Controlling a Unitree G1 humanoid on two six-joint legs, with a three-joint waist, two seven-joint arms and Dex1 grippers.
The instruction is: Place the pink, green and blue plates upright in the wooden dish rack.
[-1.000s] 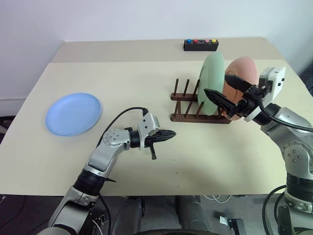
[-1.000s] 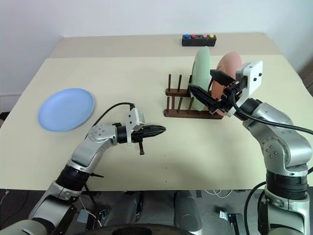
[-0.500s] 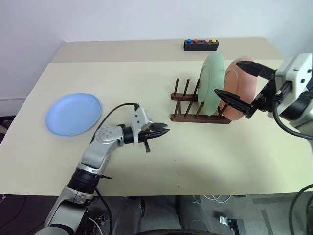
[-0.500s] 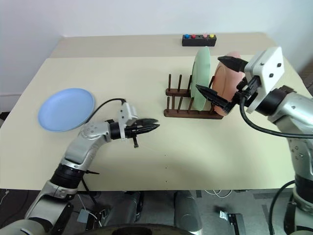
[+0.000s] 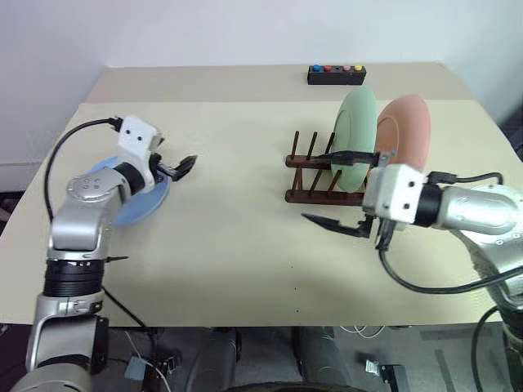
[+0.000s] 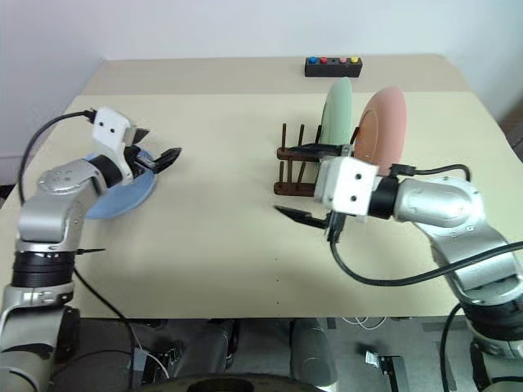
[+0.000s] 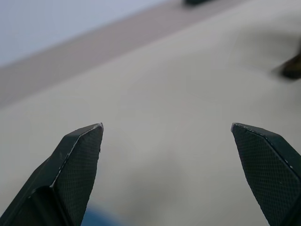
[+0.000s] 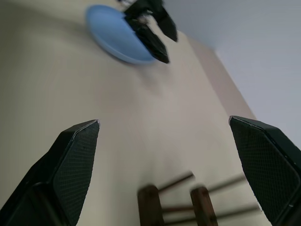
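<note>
The blue plate (image 5: 131, 200) lies flat on the surface (image 5: 245, 253), right under the left pincer (image 5: 180, 166), which is wide open and holds nothing. The right pincer (image 5: 343, 189) is wide open and empty too, by the wooden dish rack (image 5: 315, 175), where the green plate (image 5: 355, 139) and pink plate (image 5: 406, 139) stand upright

Beige table (image 5: 245, 253), second beige table (image 5: 245, 82) behind it, plain white wall (image 5: 245, 28)

L pincer (image 5: 175, 167) now open over blue plate (image 5: 135, 208); R pincer (image 5: 337, 189) off rack (image 5: 315, 175).
</note>
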